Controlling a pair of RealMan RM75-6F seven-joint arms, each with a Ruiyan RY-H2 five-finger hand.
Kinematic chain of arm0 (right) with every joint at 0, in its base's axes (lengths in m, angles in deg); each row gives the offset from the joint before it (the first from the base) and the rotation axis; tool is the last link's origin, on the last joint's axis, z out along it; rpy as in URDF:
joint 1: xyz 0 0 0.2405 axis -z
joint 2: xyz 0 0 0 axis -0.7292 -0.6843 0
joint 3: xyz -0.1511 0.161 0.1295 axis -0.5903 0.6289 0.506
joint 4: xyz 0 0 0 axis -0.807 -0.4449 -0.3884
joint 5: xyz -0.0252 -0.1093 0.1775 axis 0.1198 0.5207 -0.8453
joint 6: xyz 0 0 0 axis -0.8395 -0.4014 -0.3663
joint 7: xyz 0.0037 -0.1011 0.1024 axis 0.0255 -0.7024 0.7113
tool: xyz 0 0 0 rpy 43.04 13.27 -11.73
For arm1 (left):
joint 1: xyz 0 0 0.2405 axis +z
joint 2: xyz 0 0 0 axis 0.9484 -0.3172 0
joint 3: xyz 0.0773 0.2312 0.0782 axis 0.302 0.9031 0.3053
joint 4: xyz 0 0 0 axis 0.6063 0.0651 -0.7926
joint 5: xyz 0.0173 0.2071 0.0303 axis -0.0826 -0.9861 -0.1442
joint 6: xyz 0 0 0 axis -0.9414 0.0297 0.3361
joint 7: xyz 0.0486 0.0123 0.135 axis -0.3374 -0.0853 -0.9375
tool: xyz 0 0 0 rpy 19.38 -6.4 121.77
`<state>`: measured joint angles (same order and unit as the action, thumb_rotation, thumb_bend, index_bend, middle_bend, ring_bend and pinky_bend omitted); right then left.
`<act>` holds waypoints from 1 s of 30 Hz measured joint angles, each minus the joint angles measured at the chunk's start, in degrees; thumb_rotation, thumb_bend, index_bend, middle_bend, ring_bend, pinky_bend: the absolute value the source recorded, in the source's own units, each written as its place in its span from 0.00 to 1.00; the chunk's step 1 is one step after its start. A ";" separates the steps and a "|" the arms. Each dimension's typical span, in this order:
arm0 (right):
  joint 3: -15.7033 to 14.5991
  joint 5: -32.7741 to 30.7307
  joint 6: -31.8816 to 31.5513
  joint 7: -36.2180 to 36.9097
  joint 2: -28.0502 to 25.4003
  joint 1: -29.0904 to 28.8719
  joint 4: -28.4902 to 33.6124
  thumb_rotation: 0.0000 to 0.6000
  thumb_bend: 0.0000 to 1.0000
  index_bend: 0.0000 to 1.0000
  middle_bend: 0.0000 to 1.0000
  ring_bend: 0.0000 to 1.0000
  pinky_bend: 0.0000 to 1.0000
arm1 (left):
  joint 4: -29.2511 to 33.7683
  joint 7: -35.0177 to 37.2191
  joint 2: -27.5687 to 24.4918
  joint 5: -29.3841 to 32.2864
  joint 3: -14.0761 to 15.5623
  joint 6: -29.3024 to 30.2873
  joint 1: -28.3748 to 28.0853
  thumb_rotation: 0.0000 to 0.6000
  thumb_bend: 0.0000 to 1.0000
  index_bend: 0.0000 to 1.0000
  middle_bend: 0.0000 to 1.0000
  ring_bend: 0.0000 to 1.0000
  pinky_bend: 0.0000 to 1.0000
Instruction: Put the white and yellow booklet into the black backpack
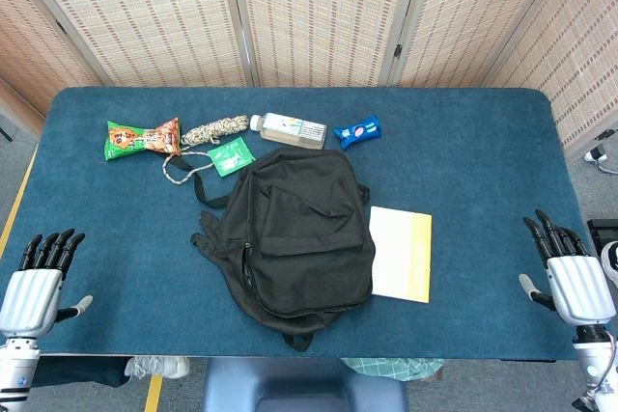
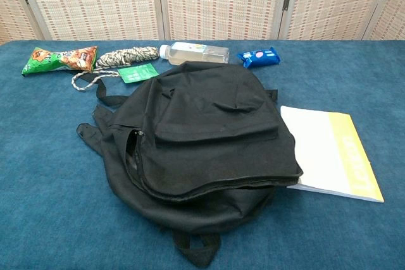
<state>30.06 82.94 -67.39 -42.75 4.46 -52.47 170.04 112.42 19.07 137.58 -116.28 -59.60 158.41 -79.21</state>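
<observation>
Head view: lay flat just right of the black backpack, the white and yellow booklet; looked thin, light, floppy, best pinched at its free right edge. Rested apart, fingers spread and empty, left hand and right hand.

Chest view: showed neither hand; hid the booklet's left edge beneath the backpack's open mouth.

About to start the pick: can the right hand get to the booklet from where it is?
Probably yes. The right hand is open at the table edge, and only bare table lies between it and the booklet, beside the backpack.
</observation>
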 measured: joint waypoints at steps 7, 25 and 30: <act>-0.18 0.83 0.28 1.03 0.26 -0.43 -0.84 1.00 0.33 0.00 0.07 0.16 0.15 | -0.68 0.27 0.60 -0.64 -0.02 0.77 0.06 1.00 0.19 0.14 0.10 0.11 0.00; -2.24 7.00 10.04 0.39 6.45 -8.39 -9.65 1.00 0.33 0.02 0.13 0.19 0.16 | -0.13 0.28 0.95 -1.84 0.37 1.81 0.40 1.00 0.19 0.14 0.10 0.11 0.00; -2.81 8.23 12.77 1.07 10.95 -11.06 -15.15 1.00 0.33 0.04 0.13 0.19 0.16 | -0.08 0.23 0.93 -1.78 0.38 1.84 0.46 1.00 0.19 0.14 0.10 0.11 0.00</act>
<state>27.25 91.17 -54.62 -41.68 15.41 -63.52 154.89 112.34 19.31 138.51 -118.06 -59.22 160.24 -78.75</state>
